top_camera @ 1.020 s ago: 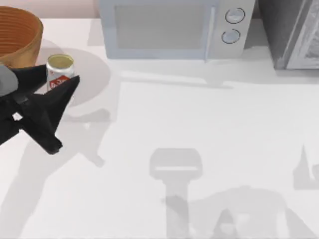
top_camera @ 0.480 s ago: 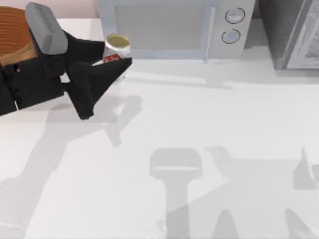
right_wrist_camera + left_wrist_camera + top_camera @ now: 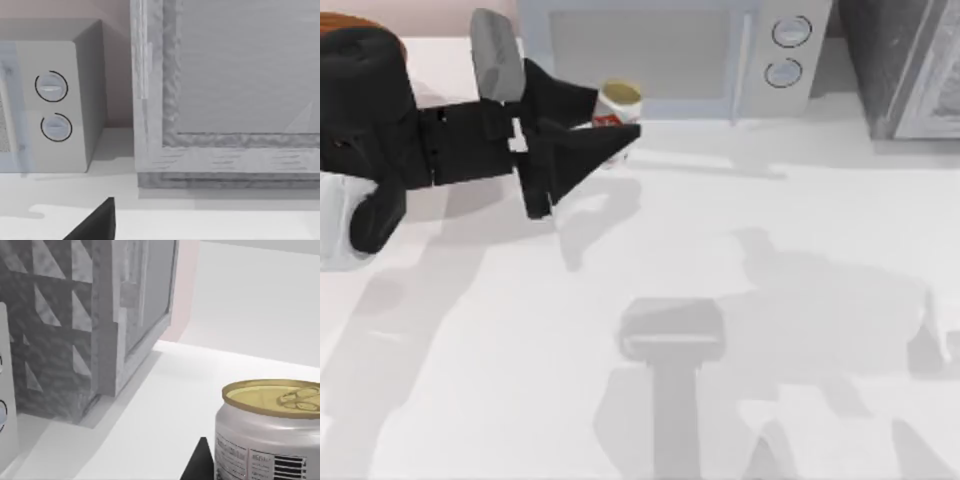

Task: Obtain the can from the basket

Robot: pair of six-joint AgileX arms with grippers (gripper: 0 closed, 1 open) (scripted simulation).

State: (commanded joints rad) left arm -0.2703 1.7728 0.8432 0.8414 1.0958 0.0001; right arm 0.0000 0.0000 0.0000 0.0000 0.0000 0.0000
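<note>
Left gripper (image 3: 605, 128) clamped on the can (image 3: 617, 103), held at far left-centre, just in front of the microwave (image 3: 660, 55) and well clear of the basket (image 3: 350, 22) (only a rim sliver visible). Risks: can clipping the microwave front, or slipping if the grip is shallow. Right gripper (image 3: 95, 222): state can't be told.

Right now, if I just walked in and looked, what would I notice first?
Probably the big black left arm stretching in from the table's left side, its left gripper shut on the can with the gold top and red label. The can sits in front of the white microwave at the back. The orange-brown basket peeks out at the far left corner behind the arm.
</note>
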